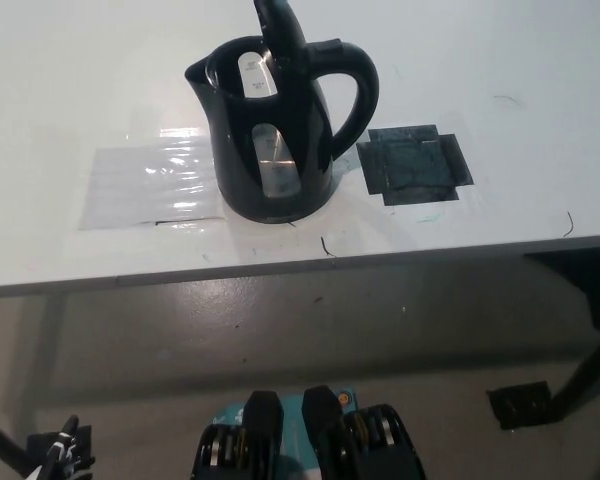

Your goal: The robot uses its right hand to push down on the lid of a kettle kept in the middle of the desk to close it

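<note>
A black electric kettle stands upright on the white desk, near its front edge. Its lid is tipped up, so the mouth of the kettle is uncovered. The handle faces picture right and the spout picture left. A clear water window runs down the near side. Black gripper fingers show at the bottom of the head view.
A clear shiny plastic sheet lies flat left of the kettle. A dark square tape patch is stuck to the desk on its right. Below the desk's front edge is grey floor with a black table leg.
</note>
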`<action>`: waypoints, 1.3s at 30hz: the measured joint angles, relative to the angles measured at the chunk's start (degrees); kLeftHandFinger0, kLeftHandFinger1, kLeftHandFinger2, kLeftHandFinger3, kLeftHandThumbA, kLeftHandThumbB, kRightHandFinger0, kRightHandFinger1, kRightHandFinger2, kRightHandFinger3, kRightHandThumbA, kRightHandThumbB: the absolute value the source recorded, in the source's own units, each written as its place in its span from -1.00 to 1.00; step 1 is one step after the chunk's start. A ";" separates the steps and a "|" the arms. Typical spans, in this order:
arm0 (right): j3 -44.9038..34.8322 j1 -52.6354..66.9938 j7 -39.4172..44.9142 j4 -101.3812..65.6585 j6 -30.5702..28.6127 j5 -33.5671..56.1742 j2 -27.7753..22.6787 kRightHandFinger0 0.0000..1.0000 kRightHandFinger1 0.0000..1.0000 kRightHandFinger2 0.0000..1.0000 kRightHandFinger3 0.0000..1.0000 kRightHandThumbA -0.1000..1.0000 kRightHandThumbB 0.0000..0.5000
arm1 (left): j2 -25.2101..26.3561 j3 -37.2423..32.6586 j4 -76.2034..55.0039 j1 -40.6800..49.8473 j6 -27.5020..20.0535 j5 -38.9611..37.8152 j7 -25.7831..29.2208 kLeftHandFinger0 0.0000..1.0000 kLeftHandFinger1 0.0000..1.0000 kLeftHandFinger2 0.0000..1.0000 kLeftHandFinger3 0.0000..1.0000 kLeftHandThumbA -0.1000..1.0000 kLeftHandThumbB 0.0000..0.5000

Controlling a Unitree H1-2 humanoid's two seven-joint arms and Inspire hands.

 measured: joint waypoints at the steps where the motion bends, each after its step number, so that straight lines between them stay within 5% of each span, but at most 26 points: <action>1: 0.01 -0.93 0.00 -2.23 0.99 -0.39 -0.68 1.00 1.00 1.00 1.00 -0.39 -1.00 | -0.04 0.02 0.03 0.05 0.09 0.00 0.00 1.00 1.00 1.00 1.00 1.00 -0.56; 7: 1.05 -10.82 0.13 -13.55 7.80 -3.97 -5.65 1.00 1.00 1.00 1.00 0.05 -0.98 | -0.09 0.10 0.11 0.13 0.27 -0.02 0.00 1.00 1.00 1.00 1.00 1.00 -0.57; 8: 1.56 -13.37 0.20 -15.47 9.55 -4.89 -6.71 1.00 1.00 1.00 1.00 0.26 -0.86 | -0.10 0.13 0.11 0.15 0.29 -0.02 0.00 1.00 1.00 1.00 1.00 1.00 -0.59; 10: 2.91 -18.57 0.50 -17.95 12.17 -6.58 -8.28 1.00 1.00 1.00 1.00 0.35 -0.76 | -0.10 0.27 0.13 0.34 0.31 -0.03 -0.01 1.00 1.00 1.00 1.00 1.00 -0.58; 12: 4.68 -23.41 0.78 -19.76 14.56 -8.50 -9.32 1.00 1.00 1.00 1.00 0.32 -0.62 | -0.10 0.39 0.14 0.46 0.32 -0.03 -0.01 1.00 1.00 1.00 1.00 1.00 -0.54; 16: 8.99 -34.04 1.84 -19.69 18.55 -12.32 -8.14 1.00 1.00 1.00 1.00 0.10 -0.70 | -0.11 0.64 0.11 0.64 0.37 -0.06 -0.02 1.00 1.00 1.00 1.00 1.00 -0.53; 17: 9.85 -36.14 2.11 -19.23 19.58 -13.18 -7.34 0.40 0.47 0.91 1.00 -0.06 -0.78 | -0.12 0.69 0.08 0.73 0.37 -0.10 -0.04 1.00 1.00 1.00 1.00 1.00 -0.53; 19: 11.32 -40.86 2.59 -16.97 21.34 -14.32 -4.54 0.93 1.00 1.00 1.00 -0.15 -0.87 | -0.11 0.79 0.05 0.96 0.37 -0.24 -0.12 1.00 1.00 1.00 1.00 1.00 -0.54; 21: 12.69 -44.33 3.06 -13.62 22.85 -16.03 -1.98 1.00 1.00 1.00 1.00 -0.33 -0.97 | -0.13 0.78 0.03 1.01 0.35 -0.38 -0.25 1.00 1.00 1.00 1.00 1.00 -0.57; 32: 17.49 -56.78 0.03 20.41 24.39 -18.79 9.96 1.00 1.00 1.00 1.00 -0.16 -0.67 | -0.53 0.56 0.17 1.90 0.32 -0.64 -0.69 1.00 1.00 1.00 1.00 1.00 -0.50; 33: 17.36 -57.69 -0.81 23.74 24.07 -18.79 11.06 0.53 0.72 0.87 1.00 -0.15 -0.65 | -0.62 0.40 0.17 2.06 0.30 -0.64 -0.70 1.00 1.00 1.00 1.00 1.00 -0.51; 37: 17.05 -61.19 -4.49 34.75 21.40 -18.99 14.72 0.76 0.94 0.92 1.00 -0.22 -0.59 | -1.05 -0.26 0.25 2.76 0.19 -0.63 -0.71 1.00 1.00 1.00 1.00 1.00 -0.46; 38: 17.01 -62.35 -5.48 37.23 20.21 -19.07 15.09 0.47 0.62 0.60 1.00 -0.22 -0.62 | -1.13 -0.42 0.30 2.99 0.19 -0.62 -0.71 1.00 1.00 1.00 1.00 1.00 -0.44; 39: 17.00 -63.63 -6.35 39.63 19.18 -19.13 15.54 0.40 0.57 0.55 1.00 -0.22 -0.61 | -1.15 -0.56 0.30 3.19 0.20 -0.61 -0.71 1.00 1.00 1.00 1.00 1.00 -0.44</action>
